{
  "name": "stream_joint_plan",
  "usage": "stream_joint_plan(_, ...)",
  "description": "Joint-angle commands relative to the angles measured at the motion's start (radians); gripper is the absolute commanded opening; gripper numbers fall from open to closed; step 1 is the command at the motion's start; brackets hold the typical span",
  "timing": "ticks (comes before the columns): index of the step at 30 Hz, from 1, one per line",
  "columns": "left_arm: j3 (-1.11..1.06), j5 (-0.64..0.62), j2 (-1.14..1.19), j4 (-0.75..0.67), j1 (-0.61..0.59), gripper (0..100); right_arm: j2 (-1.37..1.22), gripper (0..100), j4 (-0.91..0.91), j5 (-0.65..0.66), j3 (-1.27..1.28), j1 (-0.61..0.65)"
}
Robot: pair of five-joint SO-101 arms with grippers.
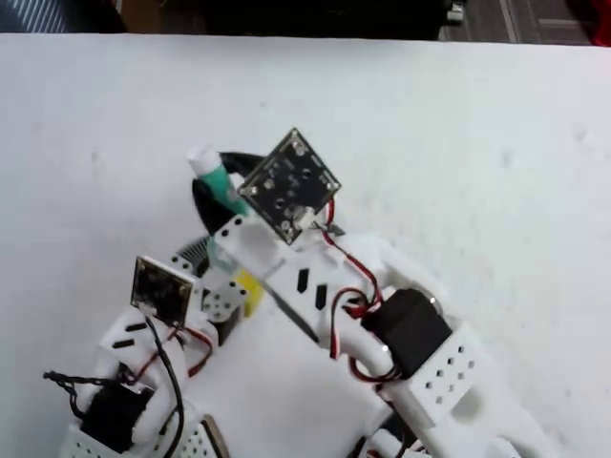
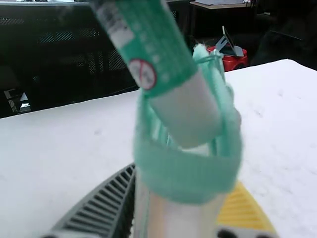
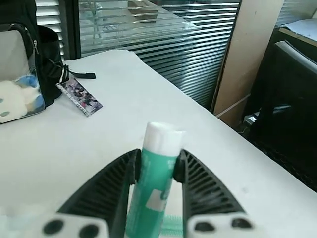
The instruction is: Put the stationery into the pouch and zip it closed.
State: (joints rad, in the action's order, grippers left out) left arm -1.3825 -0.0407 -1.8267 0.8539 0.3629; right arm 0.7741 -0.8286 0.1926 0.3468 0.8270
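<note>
**Glue stick meets the pouch mouth**

My right claw (image 3: 157,154) is pinching a green glue stick (image 3: 151,193) by its barrel. Both black ribbed fingers press against its sides, and the white cap pokes out just past the fingertips. My left claw (image 2: 184,198) is closed on the pouch (image 2: 171,218), a clear sleeve with a mint-green rim that stands up between the claw's grey finger and its yellow one. Seen from the left wrist, the stick comes down at a tilt from above that claw. Its pale lower end sits inside the loop of the green rim, just beyond the fingertips. From overhead, the two claws are close together above the white table (image 1: 458,143), the right one just past the left, and the stick's cap points away from both arms. Farther off beyond my right claw, a dark bag (image 3: 49,54) and a small printed card (image 3: 79,96) rest on the table top, well apart from the stick.
</note>
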Motion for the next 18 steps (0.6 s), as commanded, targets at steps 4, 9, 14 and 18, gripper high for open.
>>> stream_joint_plan(4, 0.006, 0.002, -0.007, -0.023, -0.005, 21, 0.085, 1.6, -0.074, 0.012, 0.014, -0.036)
stream_joint_plan(9, 0.006, 0.002, -0.007, -0.025, -0.005, 21, 0.189, 1.7, -0.196, 0.012, 0.015, -0.036)
stream_joint_plan(14, 0.006, 0.002, -0.007, -0.025, -0.007, 21, 0.214, 1.8, -0.274, 0.014, 0.017, -0.036)
stream_joint_plan(18, 0.006, 0.002, -0.007, -0.025, -0.007, 21, 0.213, 1.7, -0.225, 0.014, 0.026, -0.038)
